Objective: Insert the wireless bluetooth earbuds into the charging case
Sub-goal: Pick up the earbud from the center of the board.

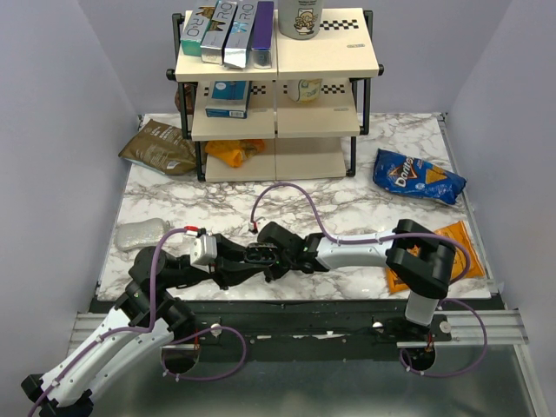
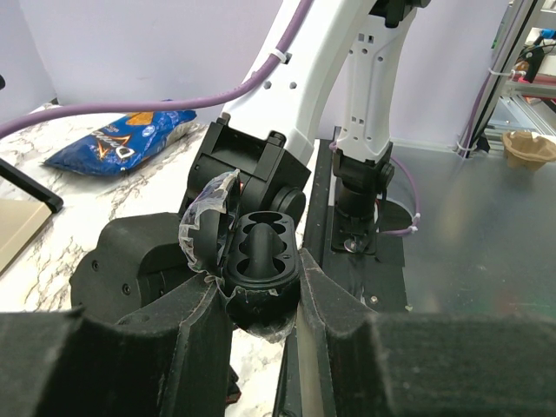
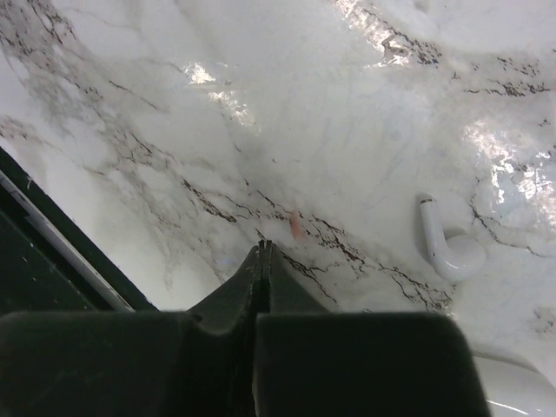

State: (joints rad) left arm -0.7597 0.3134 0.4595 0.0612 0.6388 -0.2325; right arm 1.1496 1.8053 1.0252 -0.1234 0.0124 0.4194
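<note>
You are early in this job, as far as the views let me judge. The marble bench fills the overhead view, and low in its centre your left arm and right arm meet nose to nose just above the near edge.

The charging case is black and sits in the middle of the left wrist view, with its lid swung open toward the left of the frame. Your left hand is clamped on it, one finger on each side of the lower body. So that much is in place: the case is in hand, open and turned toward the other arm.

The two wells inside look dark and hollow. I judge that neither bud is seated yet, though black on black makes that hard to be sure of.

Your right hand shows at lower centre of its own wrist view with the fingers pressed together. I see nothing between them, but a tiny dark bud could hide there.

I can find only one wireless bluetooth earbud in the views. The only bud in sight is a white stemmed earbud, lying on the marble at the right of the right wrist view, apart from the fingers. Whether it belongs to this case I cannot tell. By my reading both insertions are left to do
</note>
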